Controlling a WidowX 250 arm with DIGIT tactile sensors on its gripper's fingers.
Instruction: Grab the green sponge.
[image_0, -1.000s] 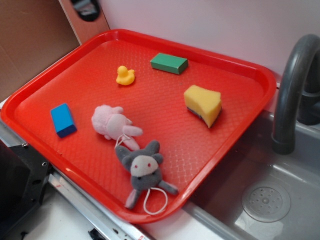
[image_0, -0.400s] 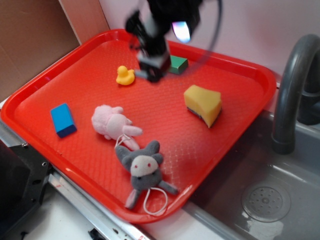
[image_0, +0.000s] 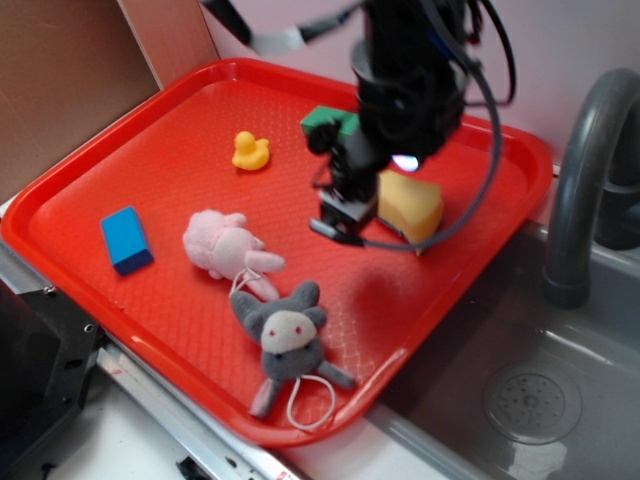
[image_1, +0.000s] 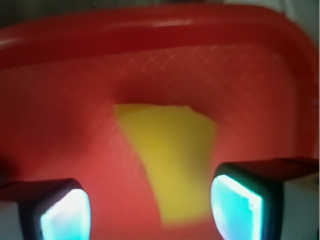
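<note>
The green sponge (image_0: 418, 207) is a thick yellow foam wedge lying on the right part of the red tray (image_0: 150, 130); the arm covers its left side. In the wrist view the green sponge (image_1: 170, 155) is a blurred yellow shape ahead of and below the fingers. My gripper (image_0: 340, 212) hovers just left of it, above the tray. My gripper (image_1: 150, 210) is open, with bare tray and the sponge's near end showing between the two glowing pads (image_1: 235, 205), and nothing held.
On the tray lie a flat green block (image_0: 322, 120) partly behind the arm, a yellow duck (image_0: 250, 151), a blue block (image_0: 126, 240), a pink plush (image_0: 228, 250) and a grey plush (image_0: 285, 340). A grey sink basin (image_0: 530, 400) and faucet (image_0: 585, 170) stand to the right.
The arm came in from the back of the tray and moved forward and right, from near the green block to beside the sponge. The objects have not moved.
</note>
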